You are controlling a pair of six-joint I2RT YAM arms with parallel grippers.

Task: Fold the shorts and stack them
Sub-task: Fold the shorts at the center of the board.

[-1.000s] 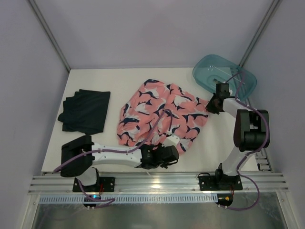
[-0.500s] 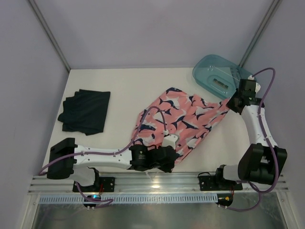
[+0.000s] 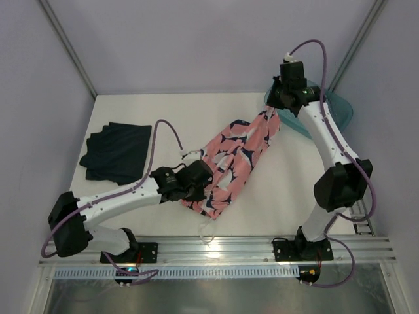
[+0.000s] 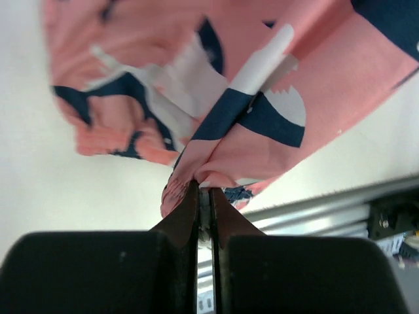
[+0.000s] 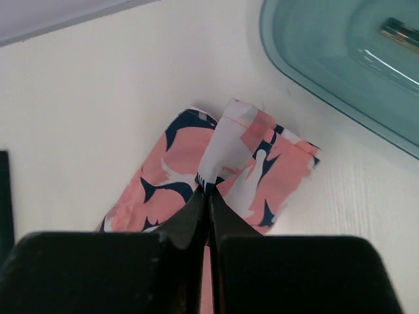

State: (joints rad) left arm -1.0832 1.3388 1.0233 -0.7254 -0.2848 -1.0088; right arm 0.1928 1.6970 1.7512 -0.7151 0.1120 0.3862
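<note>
The pink shorts (image 3: 234,156), spread wide a second ago, now stretch as a narrow band across the table (image 3: 163,111). The left gripper (image 3: 204,178) pinches their near end, the right gripper (image 3: 276,112) their far end beside the tub (image 3: 337,112). The wrist views best show the pinched folds. The dark shorts (image 3: 118,152) lie well apart by the left edge

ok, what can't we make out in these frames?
- Left wrist: layer count of pink shorts in the left hand; fabric bunched, blurred.
- Right wrist: dark shorts cut by left edge; item in tub too blurred.
- Top view: tub partly behind right arm.
</note>
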